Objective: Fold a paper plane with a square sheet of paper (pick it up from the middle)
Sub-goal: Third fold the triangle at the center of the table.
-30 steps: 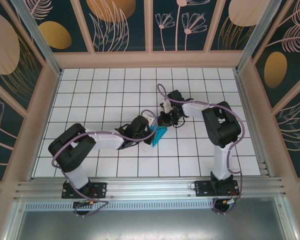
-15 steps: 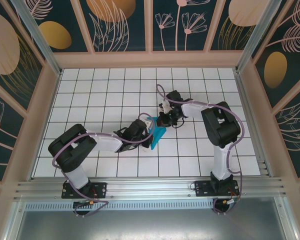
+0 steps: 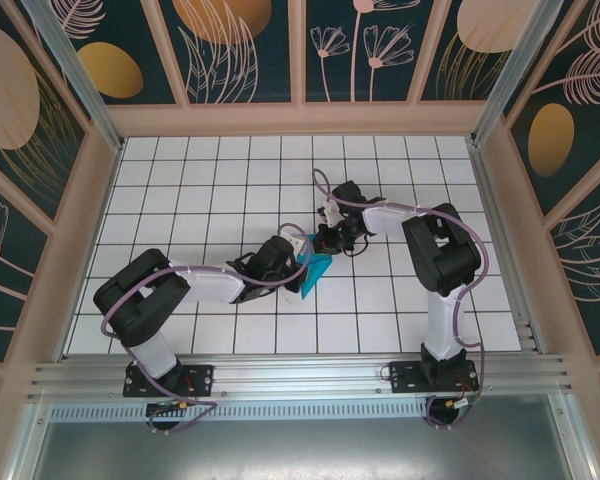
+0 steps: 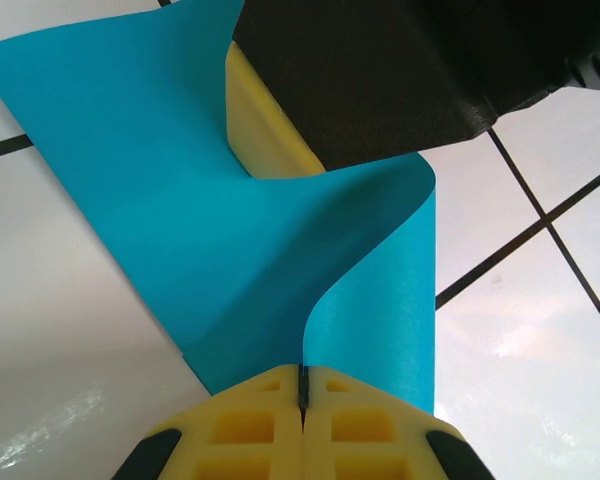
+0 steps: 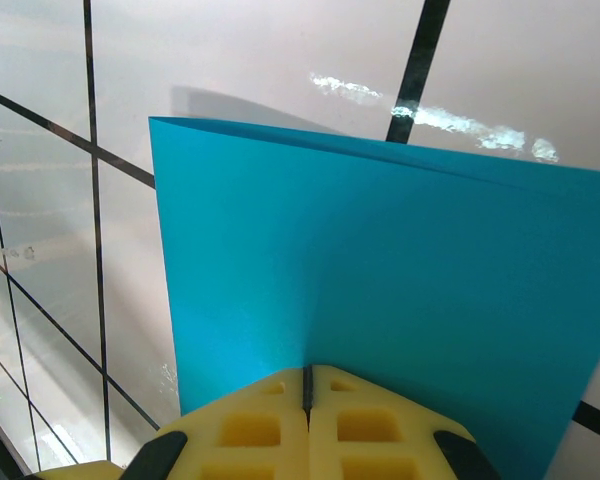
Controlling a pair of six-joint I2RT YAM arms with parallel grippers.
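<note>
Edging toward the right fingers (image 5: 360, 425), the left fingers (image 4: 250, 420) — both pairs pinched shut on the square sheet of paper (image 4: 160, 200) at the table's (image 3: 180, 180) middle — have bowed it, so a fold looks near.

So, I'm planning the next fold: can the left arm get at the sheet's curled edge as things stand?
Probably not yet. The left fingers are shut on the sheet itself, and the right fingers pinch it just beyond the curl. The left would have to let go first.
</note>
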